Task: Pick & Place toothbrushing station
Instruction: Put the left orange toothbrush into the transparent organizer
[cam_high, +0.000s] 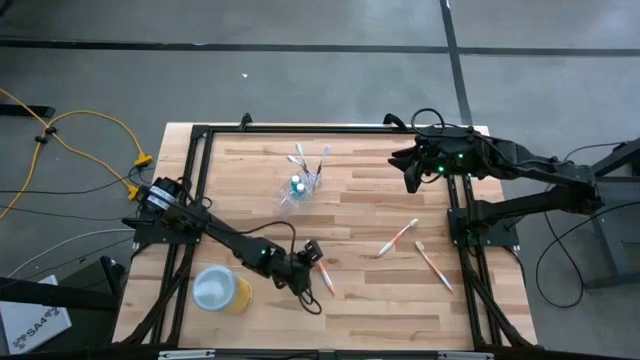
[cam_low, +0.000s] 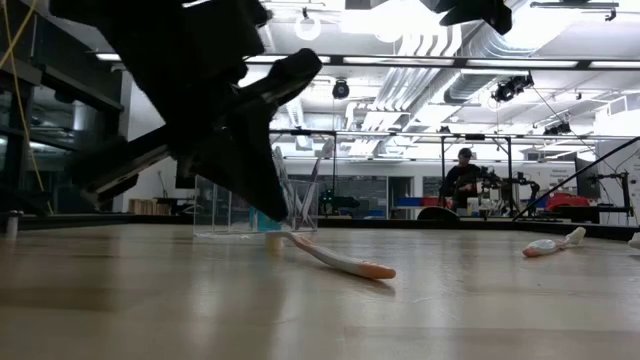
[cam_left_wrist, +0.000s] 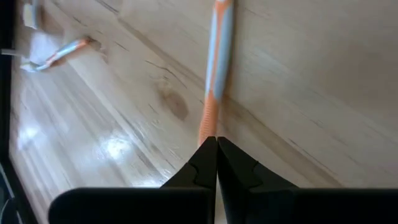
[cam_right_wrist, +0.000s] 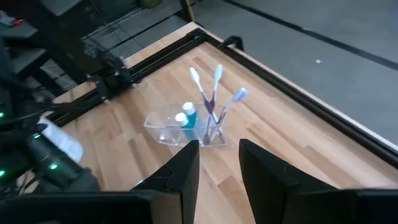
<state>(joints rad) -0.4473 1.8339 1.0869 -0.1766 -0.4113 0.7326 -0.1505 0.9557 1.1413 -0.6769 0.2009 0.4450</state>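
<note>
A clear plastic cup (cam_high: 300, 185) stands at the table's far middle. It holds several toothbrushes (cam_right_wrist: 214, 93) and two small blue bottles (cam_right_wrist: 188, 115). My left gripper (cam_high: 312, 255) is low over the table's near middle, shut and empty just above an orange-and-white toothbrush (cam_high: 326, 277). Two more orange-and-white toothbrushes (cam_high: 398, 238) (cam_high: 433, 262) lie flat on the table to the right. My right gripper (cam_high: 410, 178) hangs open and empty above the far right of the table, with the clear cup (cam_right_wrist: 186, 127) ahead of its fingers. My left gripper has nothing between its two fingertips. The fingers slant down and lie roughly along the brush. In the low view the toothbrush rests on the wood.
A larger yellow cup with a pale top (cam_high: 222, 290) stands near the table's near left, beside my left arm. A black frame (cam_high: 200, 160) runs round the table's edges. A person (cam_low: 462, 180) stands far off in the room beyond the table.
</note>
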